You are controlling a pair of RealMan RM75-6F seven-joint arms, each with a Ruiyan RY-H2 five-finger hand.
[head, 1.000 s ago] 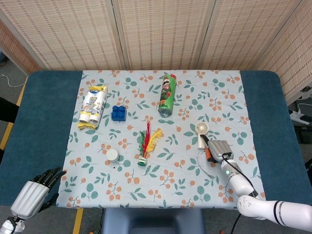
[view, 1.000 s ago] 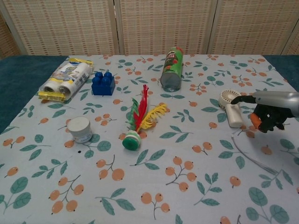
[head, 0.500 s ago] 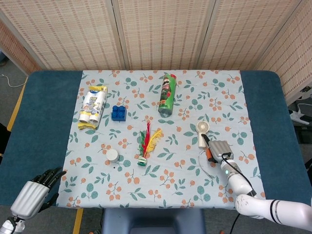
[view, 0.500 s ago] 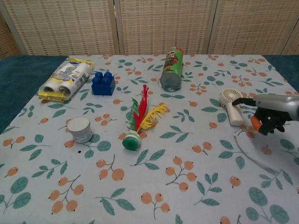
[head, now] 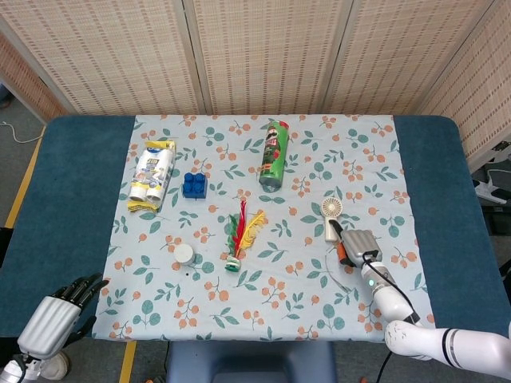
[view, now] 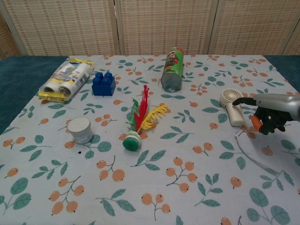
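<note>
in the head view the right hand (head: 358,242) sits low over the flowered cloth (head: 263,311) just beside the small white handheld fan (head: 330,218), its dark fingers curled downward with something orange showing under them; one fingertip reaches toward the fan's handle, whether touching i cannot tell. the left hand (head: 60,315) hangs off the table's near left corner, fingers loosely apart and holding nothing, well apart from everything. in the chest view the right hand (view: 272,112) shows a dark finger (view: 240,100) stretched to the fan (view: 232,105), the rest bunched around the orange bit, and a thin grey cord (view: 251,157) lies on the cloth near it. this reads as the approach to picking up the fan, grasp not yet made. the next move calls for opening the fingers around the handle and closing squarely, since the fan lies flat and could slide.
</note>
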